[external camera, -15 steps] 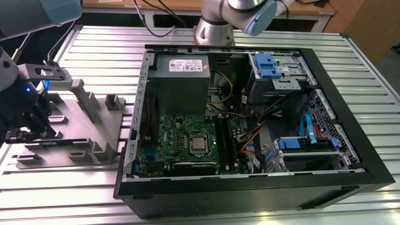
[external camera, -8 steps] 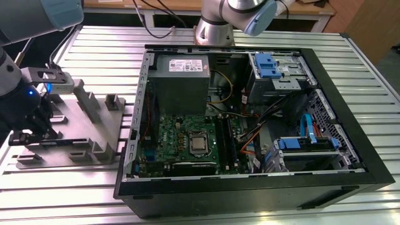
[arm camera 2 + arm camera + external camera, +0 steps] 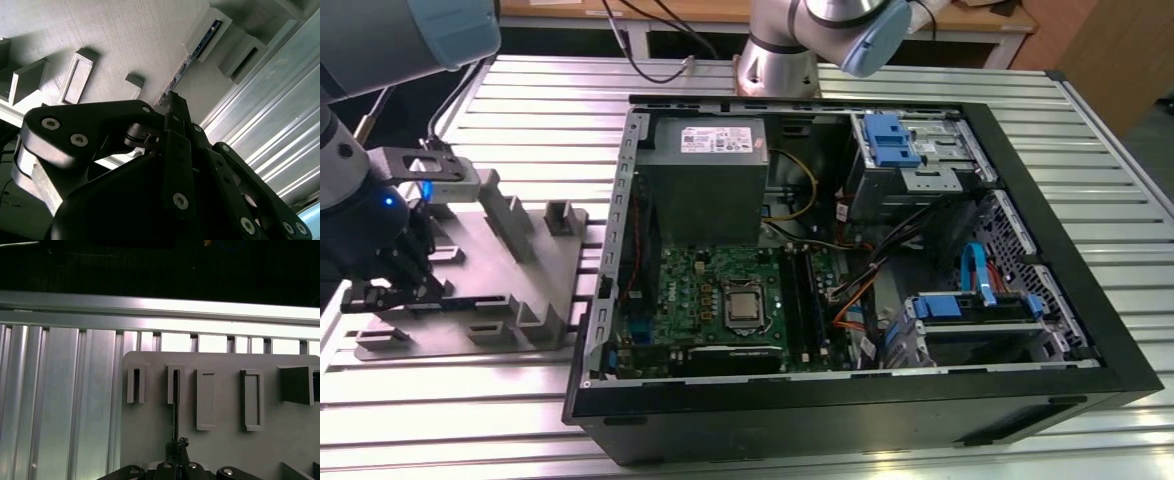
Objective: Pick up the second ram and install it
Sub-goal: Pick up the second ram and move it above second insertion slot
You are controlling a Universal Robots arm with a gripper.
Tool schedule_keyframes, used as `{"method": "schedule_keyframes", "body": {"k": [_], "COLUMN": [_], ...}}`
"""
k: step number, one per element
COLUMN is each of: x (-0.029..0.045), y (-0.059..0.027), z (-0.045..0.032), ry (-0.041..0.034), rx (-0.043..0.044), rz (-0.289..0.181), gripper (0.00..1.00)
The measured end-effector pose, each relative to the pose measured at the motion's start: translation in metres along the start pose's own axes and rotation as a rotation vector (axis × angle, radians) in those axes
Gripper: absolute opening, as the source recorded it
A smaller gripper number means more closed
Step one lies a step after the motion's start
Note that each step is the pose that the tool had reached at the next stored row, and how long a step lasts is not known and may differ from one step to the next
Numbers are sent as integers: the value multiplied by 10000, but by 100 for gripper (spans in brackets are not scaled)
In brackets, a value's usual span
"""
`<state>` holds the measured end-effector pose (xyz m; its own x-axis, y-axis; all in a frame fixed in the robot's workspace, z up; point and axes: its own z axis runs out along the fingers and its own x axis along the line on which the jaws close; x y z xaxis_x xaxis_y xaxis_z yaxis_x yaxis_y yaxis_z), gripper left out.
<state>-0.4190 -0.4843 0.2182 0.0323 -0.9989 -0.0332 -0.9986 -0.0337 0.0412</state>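
While the pincer (image 3: 171,99) stood clamped on one end of the second ram (image 3: 201,44), that slim board sat edge-on in a slot of the grey tray (image 3: 150,440), which lay on the ribbed metal surface (image 3: 60,405) beside the open computer case (image 3: 1067,330).

Exterior view: high, overlooks case (image 3: 827,425), tray (image 3: 470,288). Both wrist views: close over tray.

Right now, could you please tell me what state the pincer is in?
Pincer: closed on the second ram, which stands in a slot of the grey tray.
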Motion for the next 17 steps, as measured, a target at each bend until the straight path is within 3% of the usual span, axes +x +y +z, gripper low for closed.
{"method": "schedule_keyframes", "body": {"k": [4, 8, 12, 17], "x": [0, 0, 1, 2], "y": [0, 0, -1, -3], "z": [0, 0, 9, 67], "ry": [0, 0, 27, 46], "rx": [1, 0, -2, -10], "rz": [-2, -4, -64, -516], "gripper": [16, 36, 36, 36]}}
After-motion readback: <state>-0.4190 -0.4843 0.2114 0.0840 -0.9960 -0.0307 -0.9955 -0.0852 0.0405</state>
